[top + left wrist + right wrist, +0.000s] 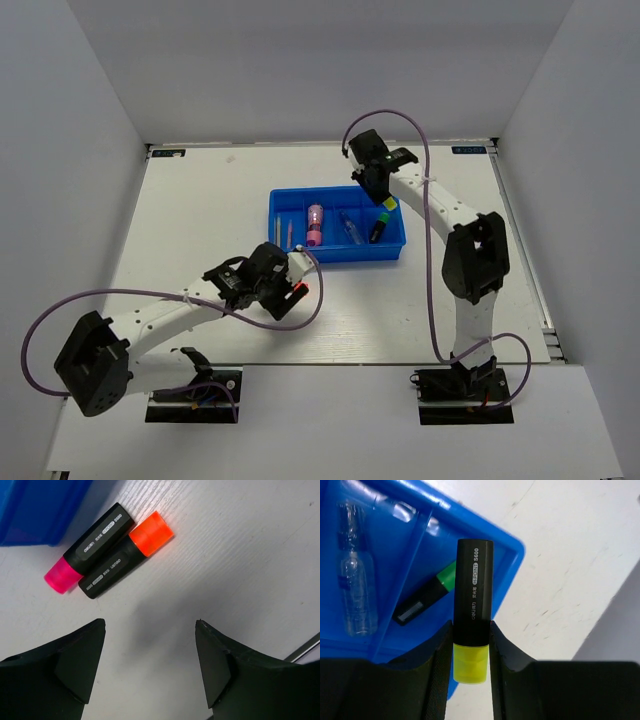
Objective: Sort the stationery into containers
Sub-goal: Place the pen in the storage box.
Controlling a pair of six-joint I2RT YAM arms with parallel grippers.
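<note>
The blue tray [335, 253] stands mid-table. My right gripper [471, 625] is shut on a black highlighter with a yellow cap [474, 580], held over the tray's rightmost compartment and right rim [512, 555]; it also shows in the top view [378, 228]. A green-capped highlighter [427, 597] lies in that compartment, and a clear pen [355, 590] lies in the one beside it. My left gripper [150, 622] is open and empty above the table. Just ahead of it, a pink-capped highlighter [92, 547] and an orange-capped highlighter [125, 557] lie side by side, touching, by the tray's near corner [35, 510].
In the tray, thin pale sticks [283, 231] lie in the left compartment and a pink marker [315, 225] in the second. White walls close in the table on three sides. Purple cables [300, 318] loop off both arms.
</note>
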